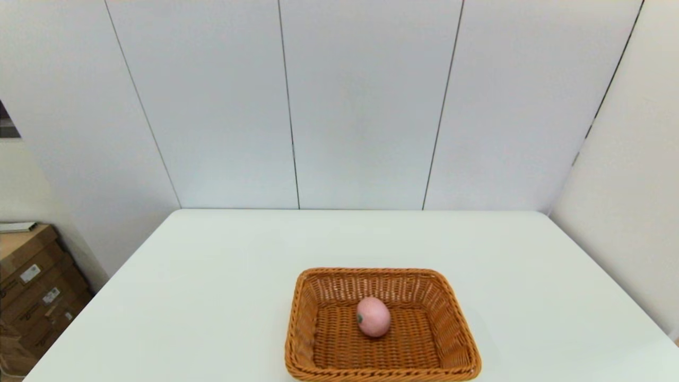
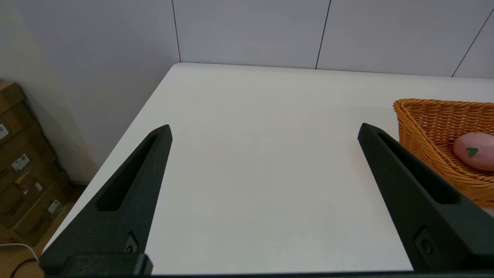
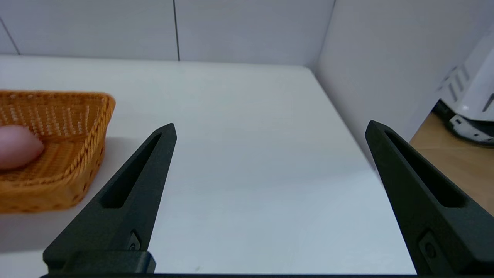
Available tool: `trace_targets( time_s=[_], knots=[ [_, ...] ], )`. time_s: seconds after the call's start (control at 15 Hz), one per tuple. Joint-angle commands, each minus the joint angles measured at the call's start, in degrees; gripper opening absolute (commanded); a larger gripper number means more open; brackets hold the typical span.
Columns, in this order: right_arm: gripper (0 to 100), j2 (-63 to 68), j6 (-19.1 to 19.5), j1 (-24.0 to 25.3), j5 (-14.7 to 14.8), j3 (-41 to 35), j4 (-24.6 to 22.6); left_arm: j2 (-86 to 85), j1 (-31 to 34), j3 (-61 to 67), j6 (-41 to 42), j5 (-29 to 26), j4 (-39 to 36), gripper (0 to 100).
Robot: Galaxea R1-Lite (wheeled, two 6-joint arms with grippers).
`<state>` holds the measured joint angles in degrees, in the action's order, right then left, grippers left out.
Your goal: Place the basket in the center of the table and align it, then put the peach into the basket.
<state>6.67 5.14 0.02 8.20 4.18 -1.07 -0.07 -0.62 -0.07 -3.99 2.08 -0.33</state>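
Note:
The orange-brown wicker basket (image 1: 323,345) stands on the white table (image 1: 201,276), near its front edge and about midway across. The pale-pink peach (image 1: 373,317) lies inside it, on the woven floor. Neither arm shows in the head view. My left gripper (image 2: 264,131) hangs open above bare table to the left of the basket (image 2: 420,131), with the peach (image 2: 475,151) visible inside. My right gripper (image 3: 272,129) is open too, over bare table to the right of the basket (image 3: 88,127); the peach (image 3: 17,146) shows partly. Nothing is between either pair of fingers.
White wall panels (image 1: 366,106) rise behind the table and along its right side. Stacked cardboard boxes (image 1: 32,286) stand on the floor past the table's left edge. A white machine base (image 3: 471,108) sits on the floor beyond the right edge.

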Motion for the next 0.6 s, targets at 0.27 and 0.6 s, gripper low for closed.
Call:
trace_targets(
  time_s=[0.27, 0.6],
  knots=[
    [100, -6.67, -1.98, 0.06, -7.85, -4.18, 0.72, -0.01, 0.01, 0.07, -0.41, 0.02, -0.02, 100],
    [100, -6.67, -2.42, 0.15, -8.2, -4.18, 0.72, -0.01, 0.01, 0.07, -0.5, 0.02, 0.15, 100]
  ],
)
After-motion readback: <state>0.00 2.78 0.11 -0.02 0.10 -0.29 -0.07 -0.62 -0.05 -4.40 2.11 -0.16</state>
